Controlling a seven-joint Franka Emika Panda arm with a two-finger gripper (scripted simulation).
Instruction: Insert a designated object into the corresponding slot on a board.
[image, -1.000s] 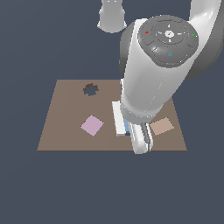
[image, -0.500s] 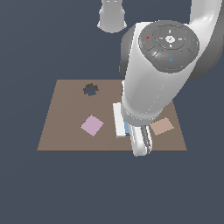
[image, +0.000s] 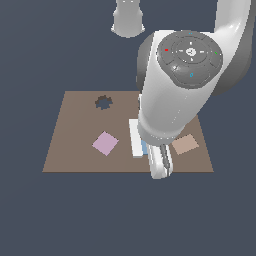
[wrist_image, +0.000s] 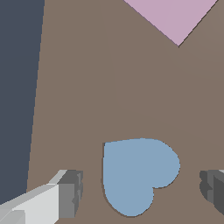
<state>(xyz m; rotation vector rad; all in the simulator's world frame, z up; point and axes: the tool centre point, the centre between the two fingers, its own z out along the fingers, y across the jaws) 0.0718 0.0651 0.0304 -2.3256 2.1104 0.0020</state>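
The light-blue heart (wrist_image: 138, 173) lies flat on the brown board (wrist_image: 78, 87), with a thin dark line along part of its edge. My gripper (wrist_image: 142, 190) is open and straddles the heart, one grey fingertip (wrist_image: 72, 194) on each side with a gap to the block. In the exterior view the gripper (image: 148, 149) is low over the board (image: 75, 130) near its front edge, and only a sliver of the heart (image: 144, 147) shows. The slot does not show as a separate cutout; I cannot tell whether the heart sits in it.
A pink square (image: 105, 143) lies on the board on the exterior view's left, with a corner (wrist_image: 173, 17) in the wrist view. A dark gear-like cutout (image: 103, 102) is at the back. A tan square (image: 185, 144) lies to the right. The arm hides the board's middle.
The arm's upper joint has shifted slightly. The gripper stays at the same spot low over the board.
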